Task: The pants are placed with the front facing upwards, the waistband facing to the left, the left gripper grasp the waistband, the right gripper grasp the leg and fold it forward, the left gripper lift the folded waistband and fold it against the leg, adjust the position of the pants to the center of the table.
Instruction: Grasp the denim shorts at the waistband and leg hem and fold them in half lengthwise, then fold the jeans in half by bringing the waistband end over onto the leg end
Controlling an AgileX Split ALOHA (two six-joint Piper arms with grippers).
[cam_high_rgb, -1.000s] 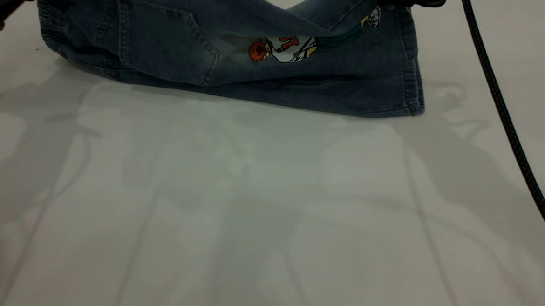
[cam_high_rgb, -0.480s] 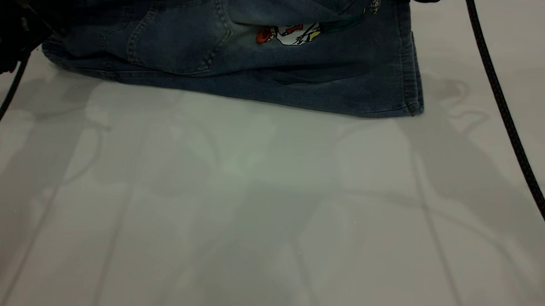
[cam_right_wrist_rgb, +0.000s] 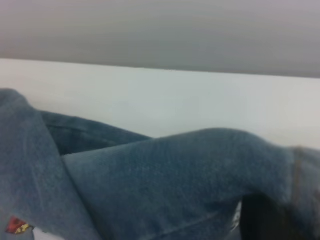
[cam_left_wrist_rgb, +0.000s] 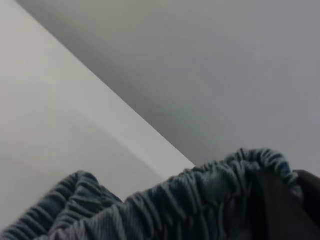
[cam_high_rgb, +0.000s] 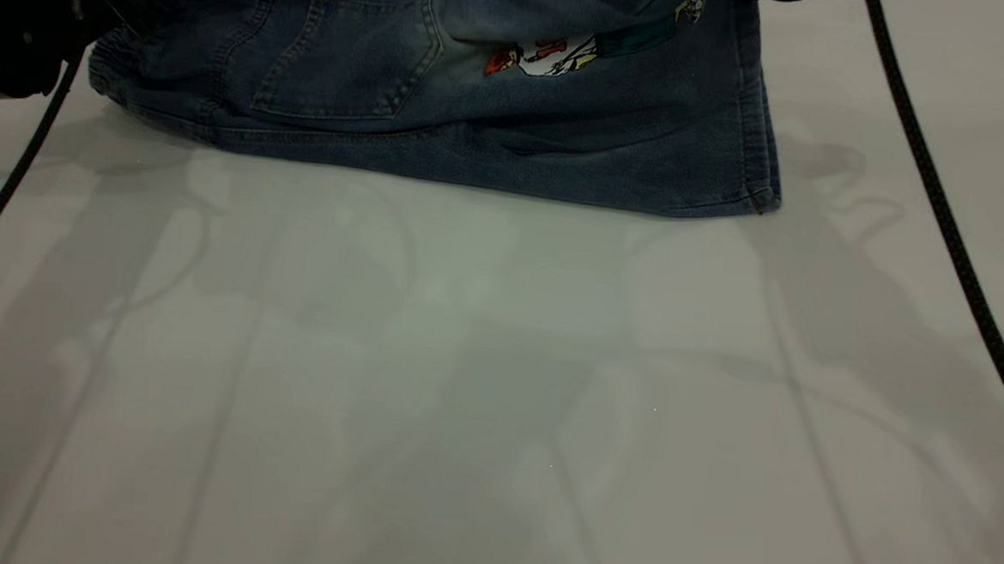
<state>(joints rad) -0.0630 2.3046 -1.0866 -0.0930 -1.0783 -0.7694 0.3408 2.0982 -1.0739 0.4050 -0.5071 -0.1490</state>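
Denim waistband sits clamped in your left pincer; pants trail rightward across the desk; right pincer's state unclear.

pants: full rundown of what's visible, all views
The short blue denim pants lie at the far side of the white table, waistband to the left. The ruched, gathered elastic waistband is raised off the table with the black left gripper at it. A patch pocket with tan stitching and a colourful cartoon print show on top. A leg fold is lifted at the far right, where the right gripper is out of frame. The stitched leg hems rest stacked on the table.
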